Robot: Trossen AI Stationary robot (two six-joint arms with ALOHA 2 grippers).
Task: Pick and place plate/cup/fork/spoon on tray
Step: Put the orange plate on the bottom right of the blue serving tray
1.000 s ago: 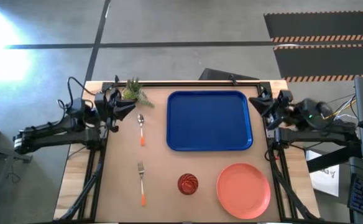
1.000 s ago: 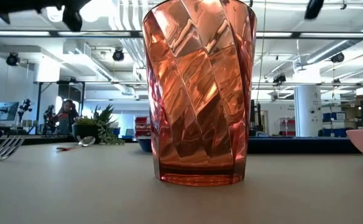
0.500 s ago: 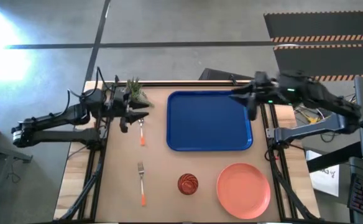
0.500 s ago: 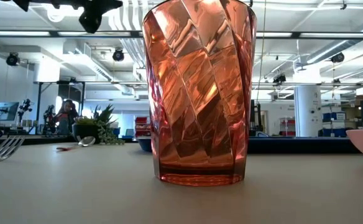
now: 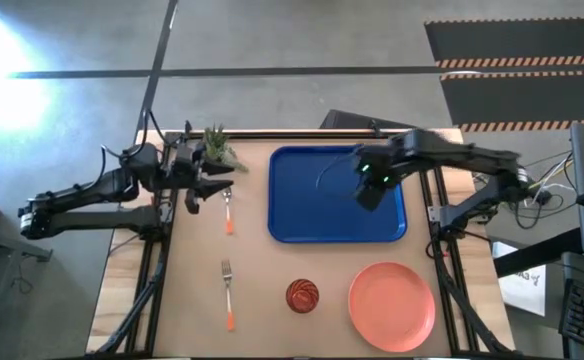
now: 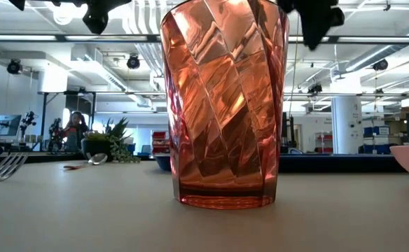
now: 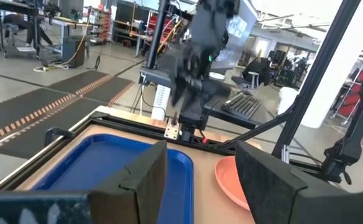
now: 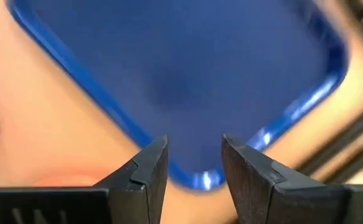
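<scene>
Bright indoor light, some glare + blur.
Glare on floor (image 5: pixel 12 50) top left; right wrist view motion-blurred, tray (image 8: pixel 188 81) soft; ceiling lamps reflect in cup (image 6: pixel 224 105).

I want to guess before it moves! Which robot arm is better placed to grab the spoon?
Probably the left. The left gripper hangs open right beside the spoon, while the right gripper is over the tray, farther away.

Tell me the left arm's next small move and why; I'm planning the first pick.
Probably none yet: while the right arm moves, the left gripper holds still. Its fingers are open and empty, it hangs just beside the spoon's head, and the spoon lies bare on the table. The tray is still empty, and the right gripper hangs over its right side, holding nothing.
</scene>
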